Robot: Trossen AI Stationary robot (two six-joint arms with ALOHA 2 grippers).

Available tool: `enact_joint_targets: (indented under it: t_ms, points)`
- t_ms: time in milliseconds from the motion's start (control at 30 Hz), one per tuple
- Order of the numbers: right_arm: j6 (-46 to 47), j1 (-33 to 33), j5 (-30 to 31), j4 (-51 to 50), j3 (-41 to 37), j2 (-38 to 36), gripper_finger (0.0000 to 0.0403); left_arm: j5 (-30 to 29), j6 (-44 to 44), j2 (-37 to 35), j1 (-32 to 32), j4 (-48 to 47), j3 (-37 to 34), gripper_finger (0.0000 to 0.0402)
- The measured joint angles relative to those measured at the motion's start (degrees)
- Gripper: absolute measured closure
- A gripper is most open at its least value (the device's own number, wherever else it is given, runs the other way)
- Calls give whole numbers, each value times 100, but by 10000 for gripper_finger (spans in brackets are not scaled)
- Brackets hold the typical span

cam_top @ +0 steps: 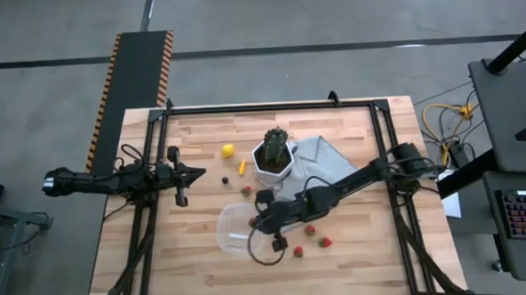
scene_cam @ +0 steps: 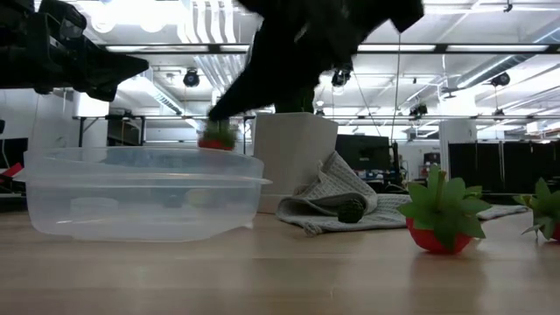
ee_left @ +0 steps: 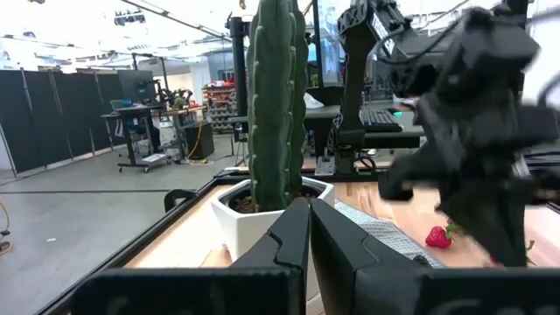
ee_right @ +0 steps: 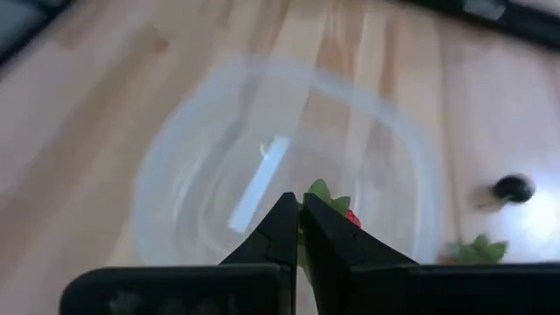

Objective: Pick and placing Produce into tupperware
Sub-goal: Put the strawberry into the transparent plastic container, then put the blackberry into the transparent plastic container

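Note:
The clear tupperware point(cam_top: 234, 231) sits near the table's middle, toward the near edge. My right gripper point(ee_right: 300, 213) hovers over it, shut on a red strawberry point(ee_right: 348, 217), which the low view shows just above the rim point(scene_cam: 217, 140). More strawberries point(cam_top: 310, 229) point(cam_top: 325, 243) point(cam_top: 297, 251) lie to the right of the tupperware. A yellow lemon point(cam_top: 227, 150), a small yellow piece point(cam_top: 242, 166) and a dark berry point(cam_top: 225, 178) lie farther back. My left gripper point(cam_top: 200, 174) waits shut at the table's left, level, touching nothing. My right gripper pinches the strawberry at its green leafy end point(ee_right: 325, 196) between its two fingertips. The fingers slant down from the table's right side. The strawberry is lifted clear, over the tupperware's open top point(scene_cam: 140, 162).
A green cactus in a white faceted pot point(cam_top: 272, 156) stands behind the tupperware, with a grey cloth point(cam_top: 322, 167) to its right. Another strawberry point(cam_top: 245, 191) lies just in front of the pot. A black frame point(cam_top: 270, 107) borders the table. Bare wood lies to the near left.

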Motion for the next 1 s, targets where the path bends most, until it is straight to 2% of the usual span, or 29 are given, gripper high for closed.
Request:
enact_joint_targets:
  t_ms: [233,700,1000]
  points:
    - [-4,-47,-6,-601,541,435,395,0,-1,2,0,0,0,402]
    - [257,-144,-14,-798,464,356,394,1,-4,22,0,-11,0,402]
    - [215,-144,-53,-785,463,356,353,0,-4,48,0,-11,0,402]
